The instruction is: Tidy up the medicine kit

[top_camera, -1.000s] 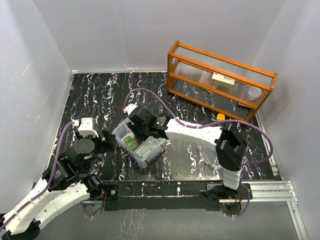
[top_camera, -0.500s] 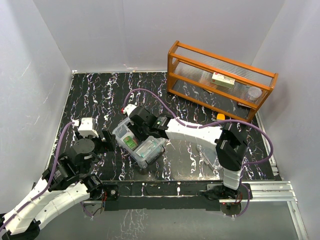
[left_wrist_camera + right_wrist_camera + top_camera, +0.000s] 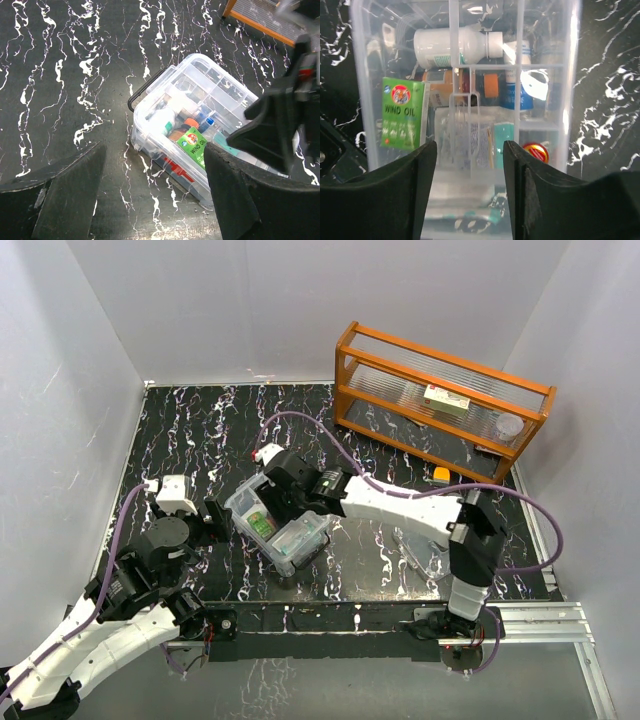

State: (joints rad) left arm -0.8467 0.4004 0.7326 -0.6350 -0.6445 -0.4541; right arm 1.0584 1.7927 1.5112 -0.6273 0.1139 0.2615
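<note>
The medicine kit point(image 3: 278, 525) is a clear box, lid off, left of the table's middle, with a red mark point(image 3: 175, 167) on its front and a dark handle point(image 3: 145, 90) at one end. A clear divided tray point(image 3: 520, 65) sits in it over a green WIND OIL packet point(image 3: 402, 120), a white bottle point(image 3: 455, 47) and a red tin point(image 3: 536, 152). My right gripper point(image 3: 470, 190) hangs open just above the tray, holding nothing, and also shows in the top view point(image 3: 283, 490). My left gripper point(image 3: 155, 200) is open and empty, high above the table off the box's front-left side.
An orange wooden rack point(image 3: 440, 400) stands at the back right with a small box point(image 3: 446, 400) and a round tub point(image 3: 510, 425) on its shelf. A clear lid-like piece point(image 3: 425, 550) lies on the table near the right arm's base. White walls close in the black marbled table point(image 3: 200, 430).
The right arm's elbow has swung to the right and its gripper has shifted slightly right over the box. The left arm and the box have not moved.
</note>
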